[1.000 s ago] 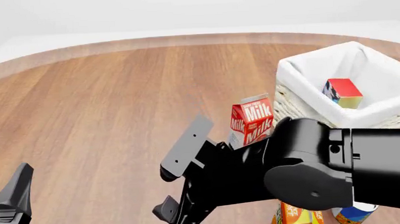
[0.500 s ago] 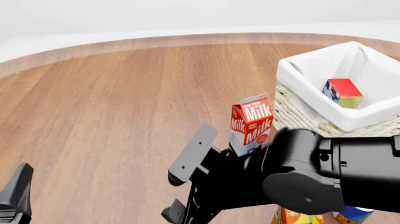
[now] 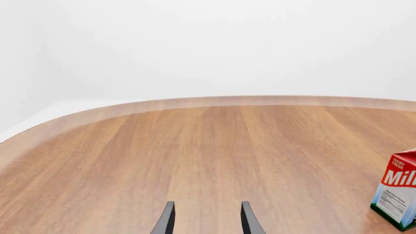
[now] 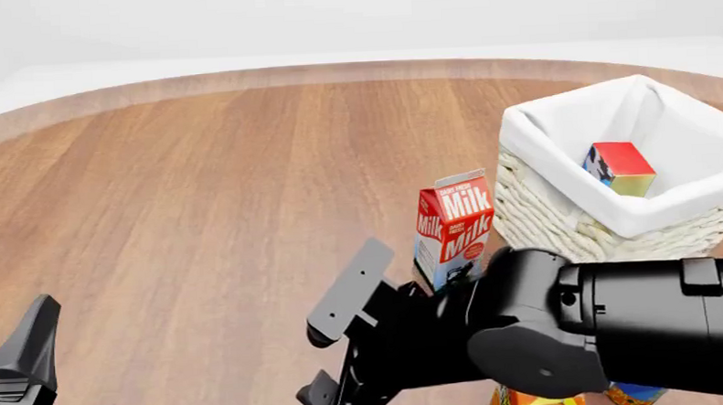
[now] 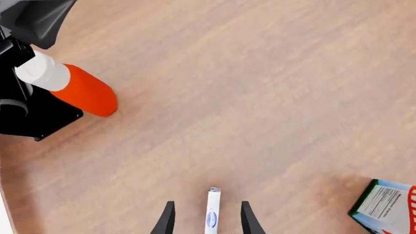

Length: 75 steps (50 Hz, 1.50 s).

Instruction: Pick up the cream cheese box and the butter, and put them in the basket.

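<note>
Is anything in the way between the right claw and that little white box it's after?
Nothing visible does. In the right wrist view the cream cheese box lies in line with the gap between the open right gripper's fingers, bare wood around it. The milk carton stands off to one side.

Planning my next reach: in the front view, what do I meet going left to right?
Left claw → right claw → milk carton → basket → butter inside the basket.

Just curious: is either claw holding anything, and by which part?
Nothing yet. The right gripper straddles the cream cheese box without touching it; the left gripper is empty.
</note>
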Motion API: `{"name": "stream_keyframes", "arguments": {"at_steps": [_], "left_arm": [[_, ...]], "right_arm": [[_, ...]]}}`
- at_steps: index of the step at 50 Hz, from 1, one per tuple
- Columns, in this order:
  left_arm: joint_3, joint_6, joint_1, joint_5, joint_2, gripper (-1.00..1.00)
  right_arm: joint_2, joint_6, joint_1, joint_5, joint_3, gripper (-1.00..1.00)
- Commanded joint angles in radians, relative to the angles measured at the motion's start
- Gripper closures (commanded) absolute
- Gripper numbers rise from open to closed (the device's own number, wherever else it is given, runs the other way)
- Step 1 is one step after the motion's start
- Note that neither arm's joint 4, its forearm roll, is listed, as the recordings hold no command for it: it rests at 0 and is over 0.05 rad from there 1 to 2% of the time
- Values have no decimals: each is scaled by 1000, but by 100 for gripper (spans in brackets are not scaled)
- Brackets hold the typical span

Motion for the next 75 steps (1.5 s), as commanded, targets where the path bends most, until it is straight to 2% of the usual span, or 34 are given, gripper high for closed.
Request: {"name": "stream_keyframes", "arguments": {"at_steps": [1,18,37,60,64,75], "left_arm": [[0,0,0,0,0,-100],[0,0,0,0,0,-100],[0,0,0,0,0,-100],[0,0,0,0,0,-100],[0,0,0,0,0,-100],[0,0,0,0,0,-100]], "right_arm": [[11,-3,-5,-18,18,-100],[-6,-11,-25,-30,54,-100],[35,5,-24,-85,82,-100],[63,-3,-37,-120,120,-100],[71,15,-20,-115,109,-100],[59,12,-29,-108,112,-100]]}}
